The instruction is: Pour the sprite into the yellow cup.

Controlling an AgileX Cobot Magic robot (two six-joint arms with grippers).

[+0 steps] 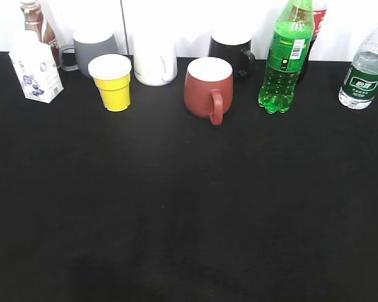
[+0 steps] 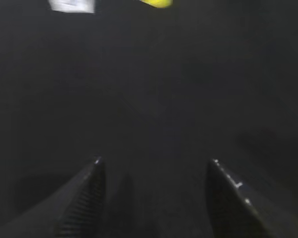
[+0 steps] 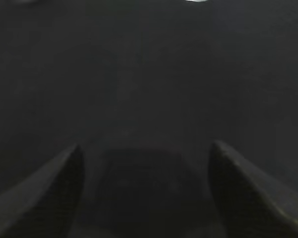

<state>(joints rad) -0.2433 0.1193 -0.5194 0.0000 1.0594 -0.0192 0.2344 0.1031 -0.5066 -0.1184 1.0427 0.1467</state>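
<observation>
The sprite, a tall bright-green bottle with a green-and-yellow label, stands upright at the back right of the black table. The yellow cup, white inside, stands upright at the back left; its base shows at the top edge of the left wrist view. Neither gripper shows in the exterior view. My left gripper is open and empty over bare black table. My right gripper is open and empty over dark table.
A red mug stands between cup and sprite. A white carton, brown bottle, grey mug, white cup and black mug line the back. A clear water bottle and cola bottle stand right.
</observation>
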